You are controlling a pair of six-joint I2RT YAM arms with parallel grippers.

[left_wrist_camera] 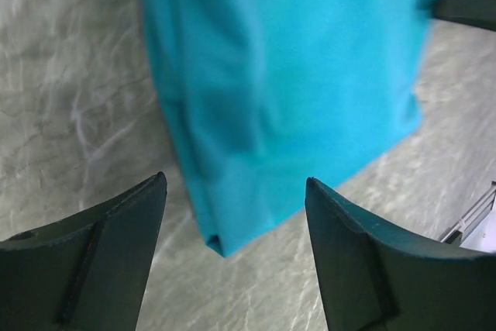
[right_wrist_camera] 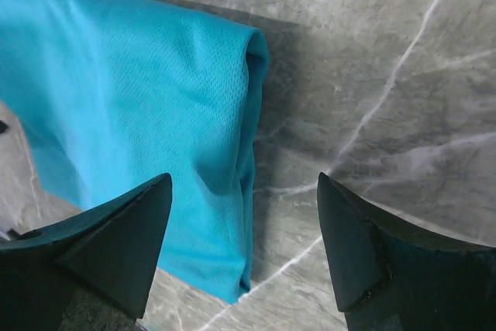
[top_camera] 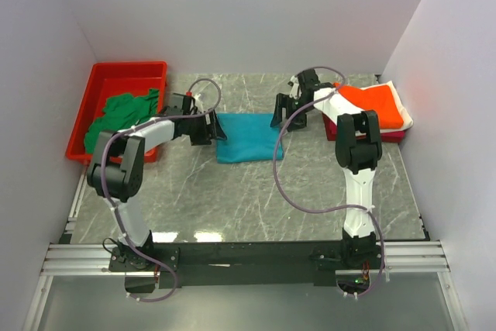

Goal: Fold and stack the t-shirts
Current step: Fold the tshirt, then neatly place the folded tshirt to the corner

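Observation:
A folded teal t-shirt (top_camera: 248,138) lies flat on the marble table, between my two grippers. My left gripper (top_camera: 216,130) hangs at its left edge, open and empty; in the left wrist view the teal t-shirt (left_wrist_camera: 287,75) has a folded corner below the gap of the left gripper (left_wrist_camera: 236,184). My right gripper (top_camera: 280,117) hovers at the shirt's far right corner, also open and empty; the right gripper (right_wrist_camera: 244,184) straddles the folded right edge of the teal t-shirt (right_wrist_camera: 132,114). A dark green t-shirt (top_camera: 118,114) lies crumpled in the bin. An orange t-shirt (top_camera: 375,104) tops a folded stack at the right.
The red plastic bin (top_camera: 128,72) stands at the far left. Under the orange shirt, the stack shows a white t-shirt's edge (top_camera: 405,114) and a magenta one (top_camera: 387,136). White walls close in the table (top_camera: 248,199) on three sides. Purple cables loop from both arms.

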